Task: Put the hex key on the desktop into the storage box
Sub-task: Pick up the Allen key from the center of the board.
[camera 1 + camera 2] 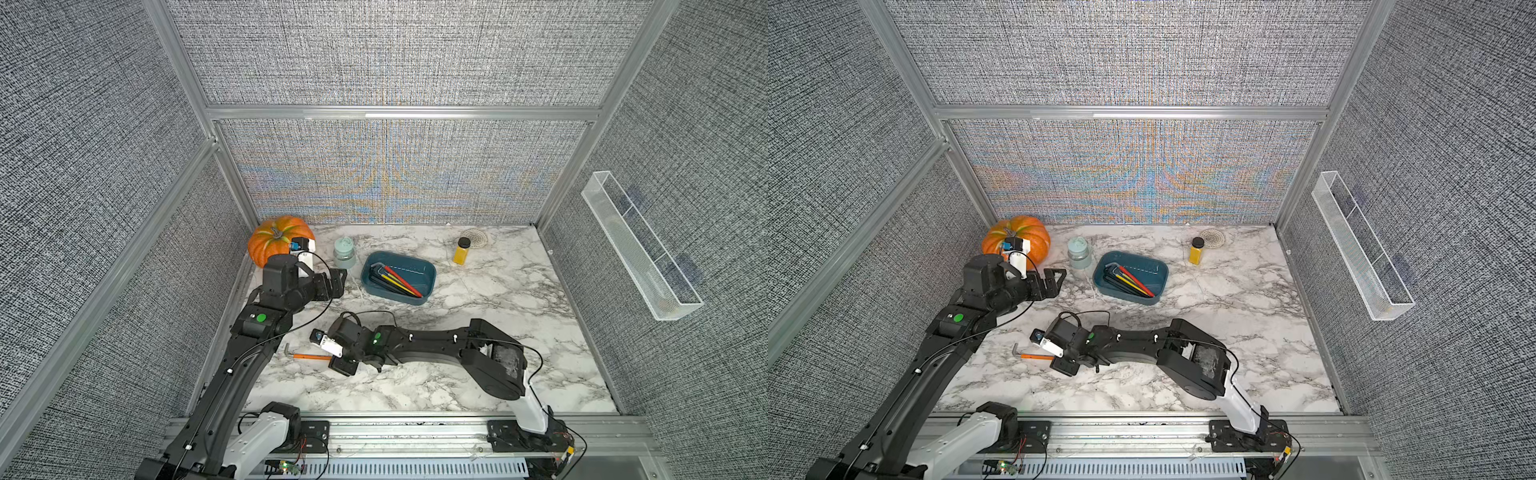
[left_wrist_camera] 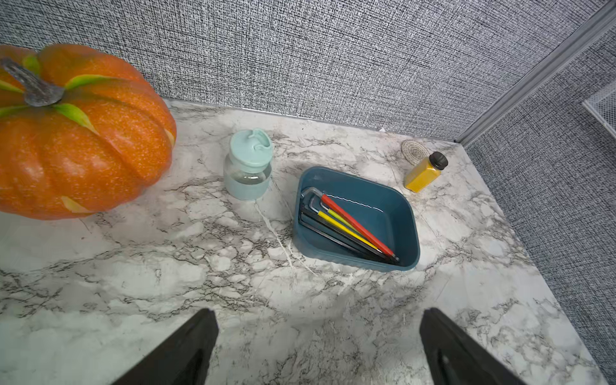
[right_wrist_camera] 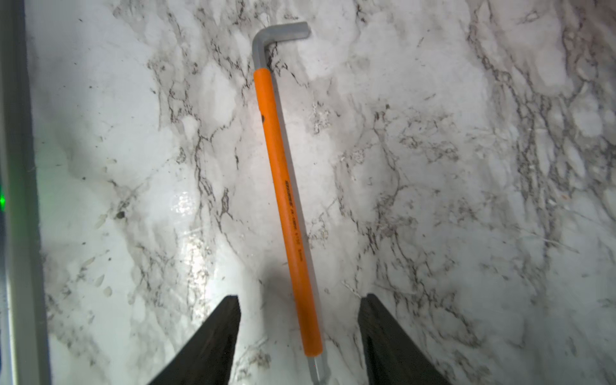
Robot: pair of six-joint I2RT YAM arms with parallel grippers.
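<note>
One hex key (image 3: 283,200), right claw (image 3: 301,297) straddling it

we read the left arm (image 1: 232,374) as reaching forward along its own side, elbow raised, wrist turned toward the right. the left gripper (image 2: 319,311) is held above the counter (image 1: 415,395) with its jaws wide apart. the right arm (image 1: 436,345) folds across toward the left, forearm low and nearly level. the right gripper (image 3: 301,297) sits close over the counter, jaws apart.
</note>
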